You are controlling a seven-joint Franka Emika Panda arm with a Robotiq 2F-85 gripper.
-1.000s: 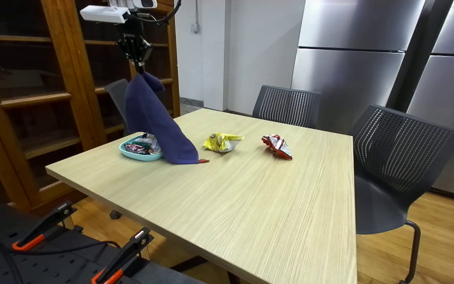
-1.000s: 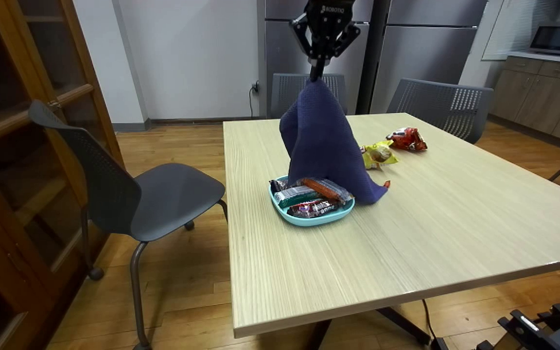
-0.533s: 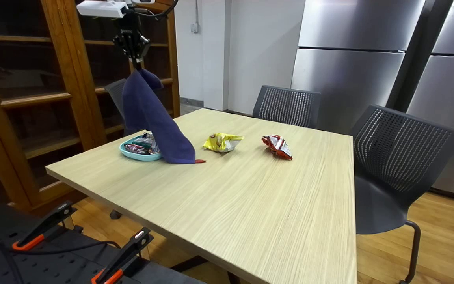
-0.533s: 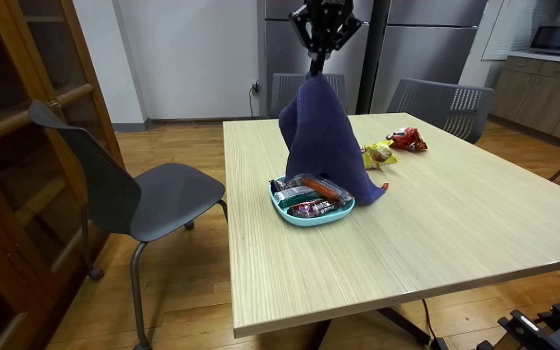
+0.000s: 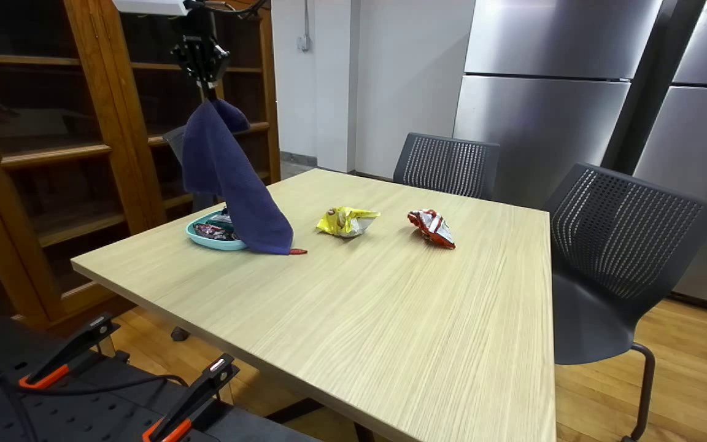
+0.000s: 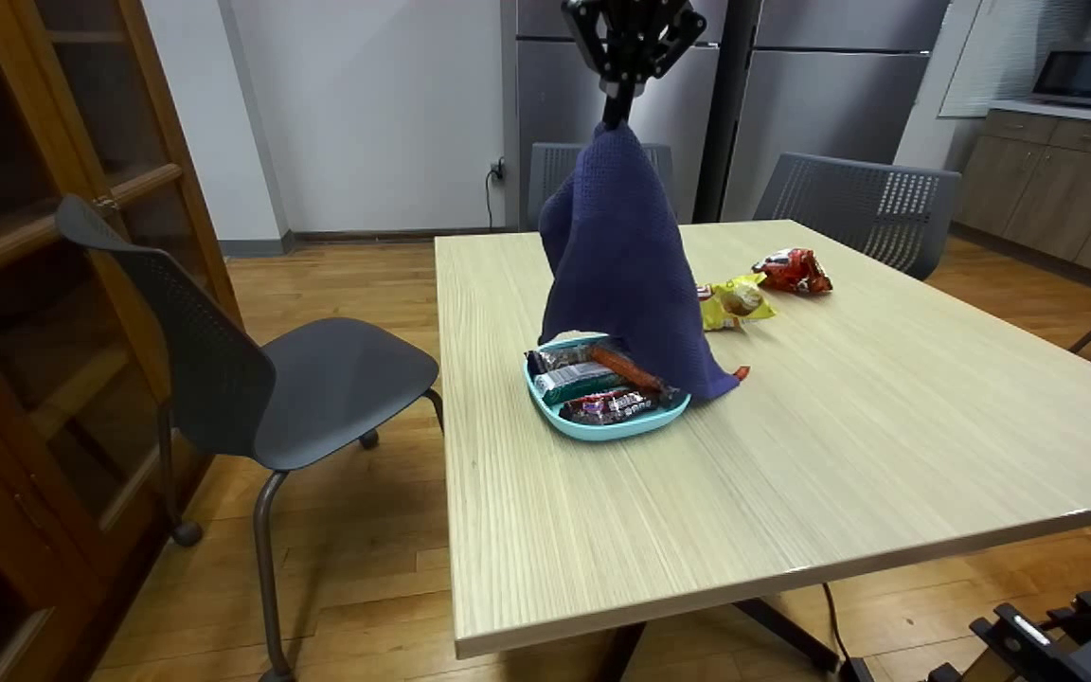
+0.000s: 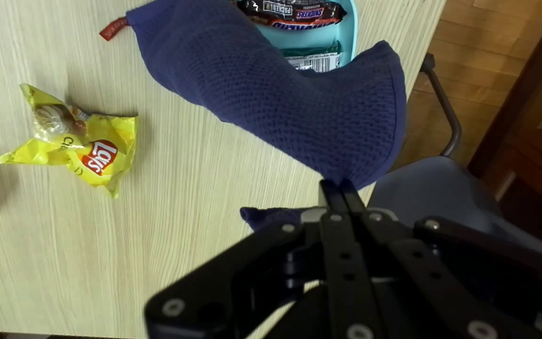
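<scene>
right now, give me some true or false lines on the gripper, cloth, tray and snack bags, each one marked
1. The gripper is shut on the blue cloth. True.
2. The tray is empty. False: the tray holds wrapped bars.
3. The yellow bag lies on the table. True.
4. The red bag is nearer the tray than the yellow bag. False: the red bag is farther.
5. In both exterior views, the cloth hides part of the tray. True.

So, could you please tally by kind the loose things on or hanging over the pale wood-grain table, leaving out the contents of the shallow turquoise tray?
Dark blue textured cloth: 1
Shallow turquoise tray: 1
Yellow glossy snack bag and red glossy snack bag: 2
Total: 4
</scene>
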